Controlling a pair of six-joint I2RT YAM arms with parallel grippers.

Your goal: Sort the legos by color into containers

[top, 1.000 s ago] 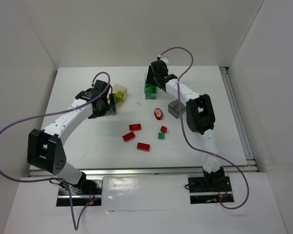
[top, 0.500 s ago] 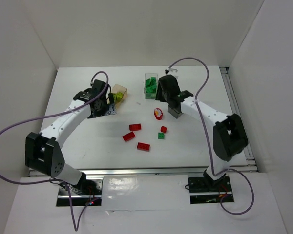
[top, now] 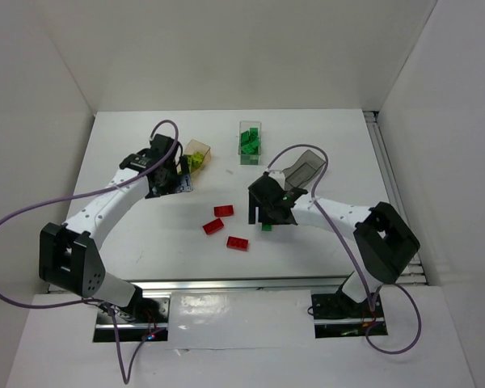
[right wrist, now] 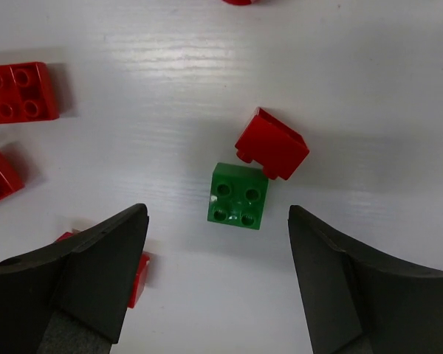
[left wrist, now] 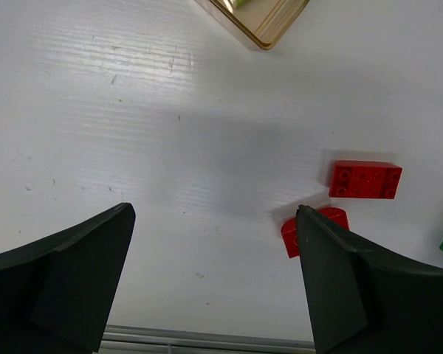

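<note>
My right gripper (top: 267, 215) (right wrist: 218, 284) is open and hovers over a dark green lego (right wrist: 237, 195) that lies on the table between the jaws; a small red lego (right wrist: 272, 144) touches its far corner. More red legos (top: 223, 211) (top: 213, 226) (top: 238, 242) lie to the left. My left gripper (top: 175, 182) (left wrist: 214, 284) is open and empty beside the orange-tan container (top: 197, 153), which holds yellow-green legos. The clear container (top: 250, 141) holds dark green legos. The smoky dark grey container (top: 302, 169) stands behind the right arm.
The left wrist view shows the orange-tan container's corner (left wrist: 255, 18), two red legos (left wrist: 365, 179) (left wrist: 314, 225) and the table's front rail (left wrist: 207, 339). White walls enclose the table on three sides. Purple cables loop off both arms.
My right arm swung back from the clear container toward the near middle and now hangs over the dark green lego. The left arm barely moved.
</note>
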